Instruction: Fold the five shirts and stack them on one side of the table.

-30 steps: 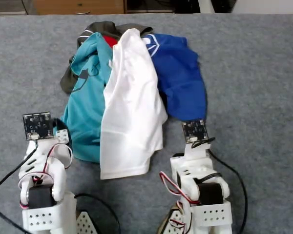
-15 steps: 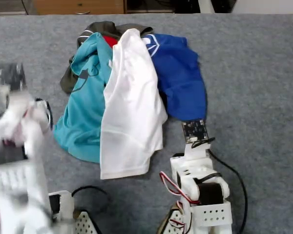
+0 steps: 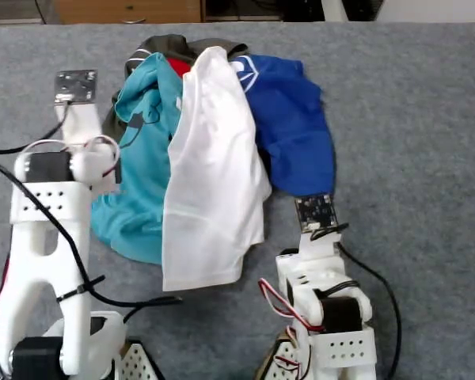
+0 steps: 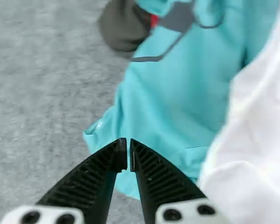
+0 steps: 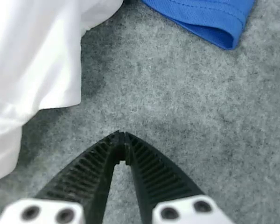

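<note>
Shirts [image 3: 214, 182] lie heaped (none folded) near the table's [image 3: 427, 119] far edge. The left gripper [image 4: 128, 154] hangs over the teal shirt [image 4: 177, 102], probably the first pick. The right gripper [image 5: 122, 149] is parked. Both are pinched closed and empty.

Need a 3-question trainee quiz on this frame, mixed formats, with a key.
1. True or false: the right gripper is gripping a shirt.
2. Which shirt is draped over the others down the middle? A red, B white, C grey.
3. Fill in: the left gripper hangs over the edge of the ___ shirt.

Key:
1. False. It is shut over the bare table.
2. B, the white shirt.
3. Teal, the teal shirt.
</note>
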Motion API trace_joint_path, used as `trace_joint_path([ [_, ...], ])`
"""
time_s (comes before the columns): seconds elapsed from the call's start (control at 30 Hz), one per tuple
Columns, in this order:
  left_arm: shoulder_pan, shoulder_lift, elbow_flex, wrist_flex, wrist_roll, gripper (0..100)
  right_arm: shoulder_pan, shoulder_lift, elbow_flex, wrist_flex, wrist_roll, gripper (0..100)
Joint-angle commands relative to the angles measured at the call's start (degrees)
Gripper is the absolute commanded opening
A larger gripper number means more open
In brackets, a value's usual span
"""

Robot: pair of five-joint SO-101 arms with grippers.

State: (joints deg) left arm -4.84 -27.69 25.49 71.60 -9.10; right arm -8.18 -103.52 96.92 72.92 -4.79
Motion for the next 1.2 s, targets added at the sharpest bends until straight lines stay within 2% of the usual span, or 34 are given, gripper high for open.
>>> trace_joint_path([
  [0.0, 2.37, 0.22, -2.64, -0.26, 1.14, 3, -0.22, -1.01, 0.13, 0.09, 0.53, 1.3],
  [0.47, 2.02, 0.22, -0.88, -0.53, 0.70, 3, -0.22, -1.01, 0.13, 0.09, 0.53, 1.3],
  [0.73, -3.08, 0.31, 0.35, -0.62, 0.62, 3, -0.22, -1.01, 0.13, 0.09, 0.53, 1.3],
  [1.17, -3.16, -0.22, 0.44, -0.44, 0.70, 3, -0.22, -1.01, 0.13, 0.09, 0.53, 1.3],
])
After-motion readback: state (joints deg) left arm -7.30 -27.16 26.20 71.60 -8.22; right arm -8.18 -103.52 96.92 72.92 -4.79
